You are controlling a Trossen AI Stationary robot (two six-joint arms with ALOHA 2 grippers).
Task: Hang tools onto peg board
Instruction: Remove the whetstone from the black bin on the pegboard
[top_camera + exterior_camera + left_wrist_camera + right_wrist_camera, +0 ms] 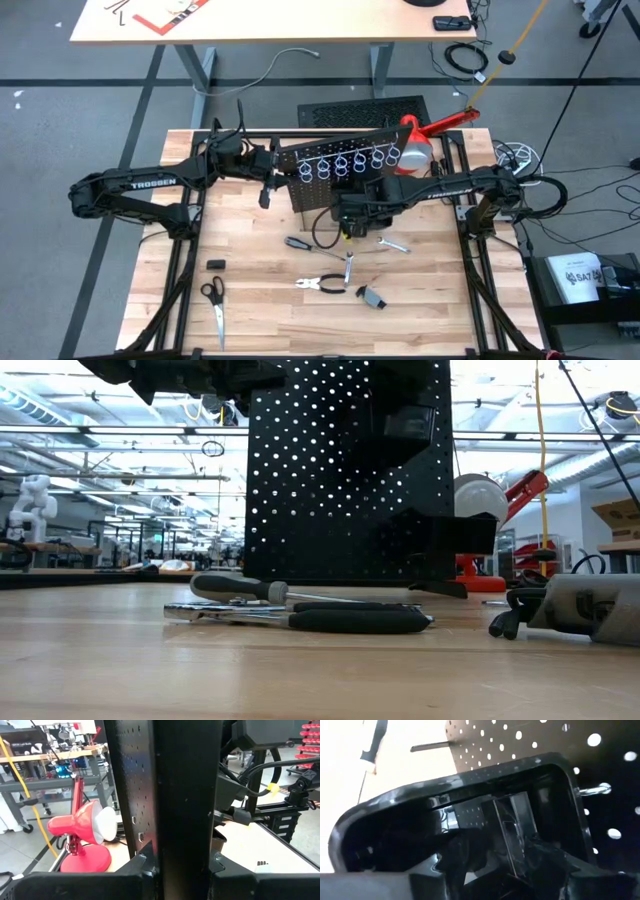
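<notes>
The black perforated peg board (345, 160) stands upright at the table's middle, with a row of silver rings (345, 164) and a black bin (470, 820) on its near face. My left gripper (268, 178) is shut on the board's left edge. My right gripper (355, 215) reaches down into the bin with a small grey metal piece (512, 832) between its fingers. A dark-handled screwdriver (297, 243), pliers (322, 285), two thin wrenches (393, 244) (348, 268) and another grey piece (372, 296) lie flat on the table in front of the board. My left gripper pinches the board's upright left edge (182, 845) between its two fingers, coming level from the table's left. The board stands upright on the table. My right gripper has the grey piece's near end (517, 862) between its two fingers (460, 857), coming from above into the bin's open top; the piece points down into the bin.
A red desk lamp (420, 140) stands just behind the board's right end. A flat black slotted panel (362, 110) lies behind the board. Scissors (214, 300) and a small black block (216, 264) lie at the near left. Cables lie at the table's right edge (520, 160).
</notes>
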